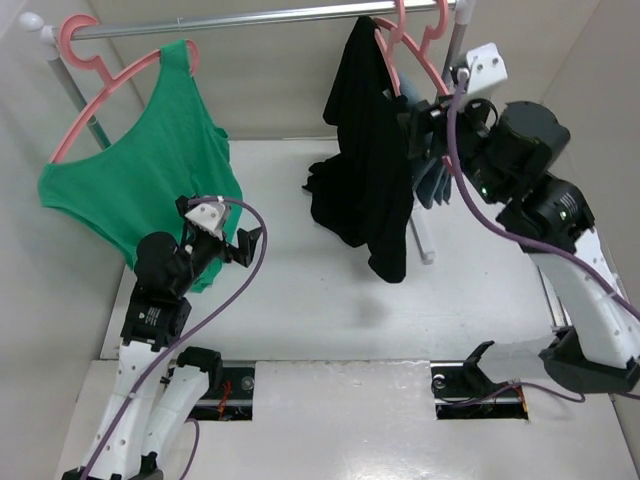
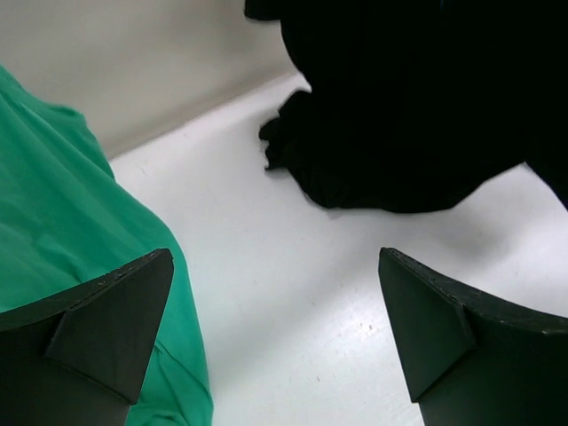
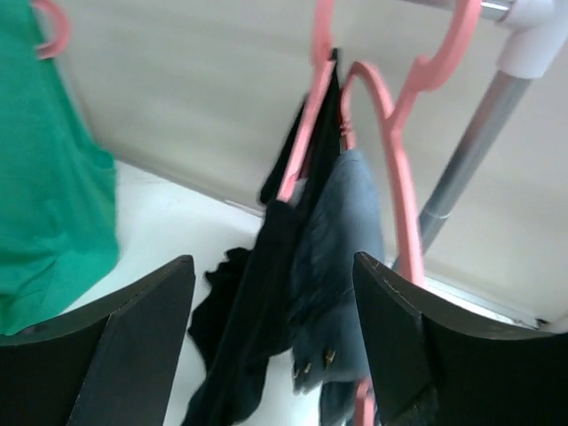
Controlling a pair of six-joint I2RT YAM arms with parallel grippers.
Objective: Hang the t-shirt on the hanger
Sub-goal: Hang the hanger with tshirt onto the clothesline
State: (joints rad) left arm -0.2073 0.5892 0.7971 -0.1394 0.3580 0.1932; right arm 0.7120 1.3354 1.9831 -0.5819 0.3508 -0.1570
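- The right gripper (image 3: 273, 262) is seen spread wide and empty; the left gripper (image 2: 275, 257) is likewise gaping, nothing held.
- The t-shirt (image 3: 257, 293) is draped bunched on the hanger (image 3: 306, 133), its tail hanging above the table (image 1: 300, 300).
- Hung lopsided, it could be dragged off by its own weight.

Robot lab test cell, not a home or shop. My left arm (image 1: 150, 320) and right arm (image 1: 585, 290) are bolted at the near edge of a white worktop (image 1: 330, 330), with purple cables (image 1: 263, 250) looping off them. Plain beige panels (image 1: 590, 120) box the worktop in on the back and both sides. A small metal rail (image 1: 250, 18) on posts stands on it as a prop. On it hang a green top (image 1: 140, 180) on a pink hanger (image 1: 100, 90), a black t-shirt (image 1: 365, 170) and a grey-blue garment (image 3: 342, 231).
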